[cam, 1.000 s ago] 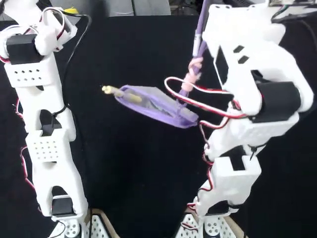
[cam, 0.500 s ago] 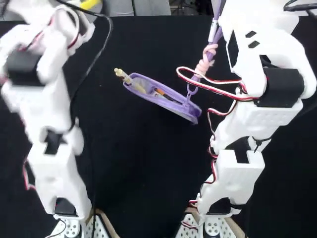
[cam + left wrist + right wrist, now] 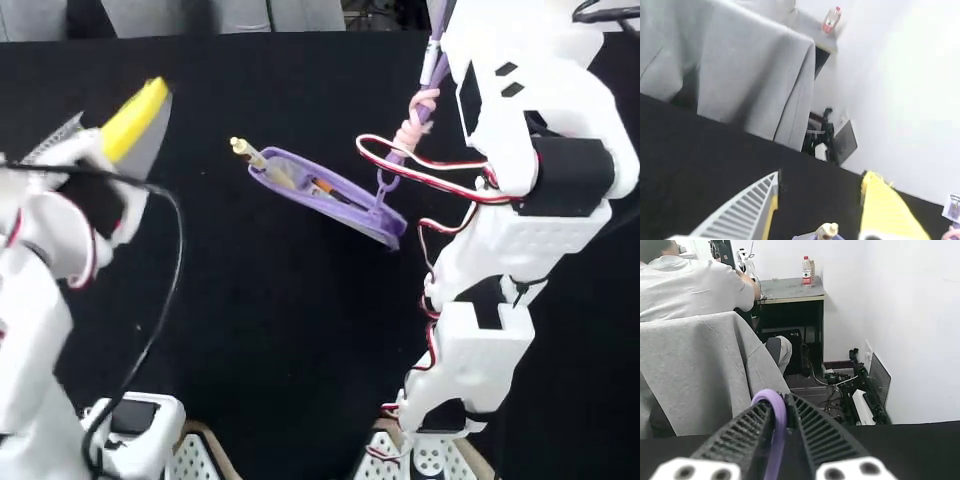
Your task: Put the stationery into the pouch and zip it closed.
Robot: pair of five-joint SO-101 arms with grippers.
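**A:** Grippers first: how does the left gripper [image 3: 821,176] stand?

**B:** Spread wide, with a grey finger [image 3: 747,210] on one side and a yellow one on the other, and nothing held. It is held up over the far left of the black table [image 3: 260,350], apart from the pouch.

**A:** And the pouch?

**B:** The purple pouch [image 3: 345,205] is mid-table, a little nearer the front, lying at a slant between the two arms. Its long edge looks open. An orange item [image 3: 322,187] shows inside, and a cream-tipped stick [image 3: 246,152] pokes out of the end nearest the left arm.

**A:** Is it resting on the table or hanging?

**B:** I cannot tell whether it touches the cloth-black surface. A strap [image 3: 408,130] runs from its other end, knotted partway along, up to the right arm.

**A:** The right gripper?

**B:** The right gripper [image 3: 785,401] is at the far right edge of the table, jaws pressed together on the loop of that strap, which sticks out between the dark ribbed fingers.

**A:** Beyond the table?

**B:** A grey cloth [image 3: 700,370] is draped just behind it.
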